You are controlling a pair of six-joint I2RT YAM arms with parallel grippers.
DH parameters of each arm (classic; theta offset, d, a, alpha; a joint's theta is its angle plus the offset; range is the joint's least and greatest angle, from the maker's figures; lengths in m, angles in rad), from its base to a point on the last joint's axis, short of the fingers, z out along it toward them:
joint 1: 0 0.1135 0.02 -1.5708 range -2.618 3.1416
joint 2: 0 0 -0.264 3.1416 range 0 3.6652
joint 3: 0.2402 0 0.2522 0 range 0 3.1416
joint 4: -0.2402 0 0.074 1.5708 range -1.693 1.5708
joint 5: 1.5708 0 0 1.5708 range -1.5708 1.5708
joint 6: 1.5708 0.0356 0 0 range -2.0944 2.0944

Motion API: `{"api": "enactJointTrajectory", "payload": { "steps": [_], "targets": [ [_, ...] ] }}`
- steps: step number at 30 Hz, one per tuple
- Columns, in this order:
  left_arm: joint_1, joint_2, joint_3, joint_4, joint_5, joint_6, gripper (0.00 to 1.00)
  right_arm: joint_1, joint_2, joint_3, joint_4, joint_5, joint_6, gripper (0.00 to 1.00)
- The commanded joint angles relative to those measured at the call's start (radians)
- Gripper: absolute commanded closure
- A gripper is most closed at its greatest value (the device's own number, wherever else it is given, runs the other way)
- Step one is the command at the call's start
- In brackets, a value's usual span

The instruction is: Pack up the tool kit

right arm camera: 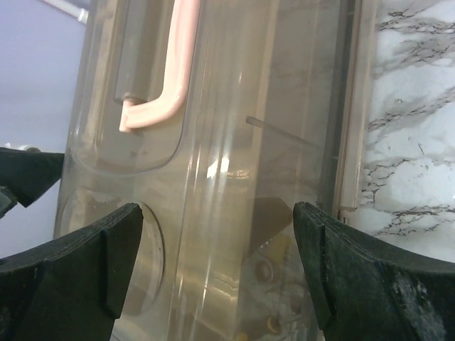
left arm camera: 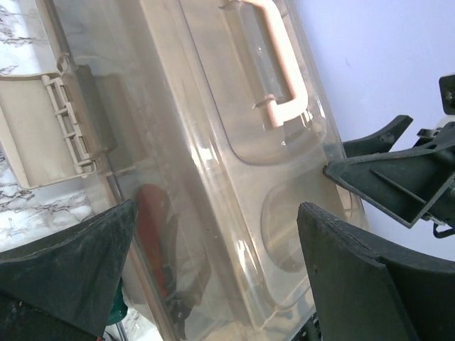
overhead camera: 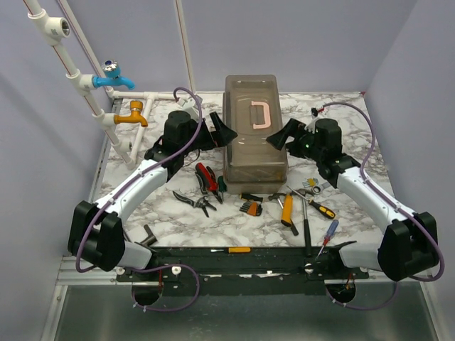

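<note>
**Top external view.** The toolbox stands at the middle rear of the marble table, its smoky lid down and its pink handle lying flat on top. The left gripper is at the box's left side and the right gripper at its right side. Both have their jaws spread wide and hold nothing. Whether the tips touch the walls cannot be told. Loose tools lie in front of the box: red-handled pliers, black pliers, an orange-handled tool and a yellow-and-black screwdriver. A yellow-handled screwdriver lies at the near edge. A blue tap and an orange tap sit on white pipes at the rear left.

**Left wrist view.** The spread fingers frame the box's lid. A beige latch hangs on the side wall, and a red shape shows through the plastic. The right gripper's open fingers appear beyond the box.

**Right wrist view.** The spread fingers frame the lid and the handle's end, with marble visible on the right.
</note>
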Motion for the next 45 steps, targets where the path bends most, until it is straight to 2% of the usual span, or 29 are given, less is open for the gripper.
{"api": "enactJointTrajectory", "payload": {
  "steps": [1,8,14,20,27,31,34,40,45],
  "targets": [
    [-0.003,0.02,-0.005,0.025,0.018,-0.03,0.02,0.018,0.019,-0.009,-0.215,-0.006,-0.035,0.07],
    [-0.013,0.096,0.042,0.035,0.103,-0.045,0.02,0.018,0.083,0.176,-0.335,0.137,-0.127,0.04],
    [-0.019,0.098,0.065,0.039,0.093,-0.034,0.02,0.018,0.157,0.321,-0.359,0.155,-0.155,0.04],
    [0.008,0.065,0.132,-0.058,0.03,0.066,0.02,0.024,0.247,0.492,-0.465,0.338,-0.238,0.09],
    [0.018,0.058,0.279,-0.226,-0.049,0.195,0.02,0.111,0.351,0.681,-0.558,0.528,-0.299,0.15],
    [0.017,0.056,0.31,-0.241,-0.058,0.2,0.02,0.194,0.441,0.823,-0.622,0.612,-0.317,0.17],
    [0.016,0.055,0.329,-0.26,-0.066,0.205,0.02,0.259,0.522,0.917,-0.687,0.762,-0.324,0.18],
    [0.016,0.039,0.328,-0.276,-0.07,0.207,0.02,0.306,0.596,0.961,-0.758,0.982,-0.332,0.21],
    [-0.009,0.034,0.348,-0.303,-0.111,0.229,0.02,0.313,0.634,0.953,-0.786,1.077,-0.363,0.21]
  ]
}}
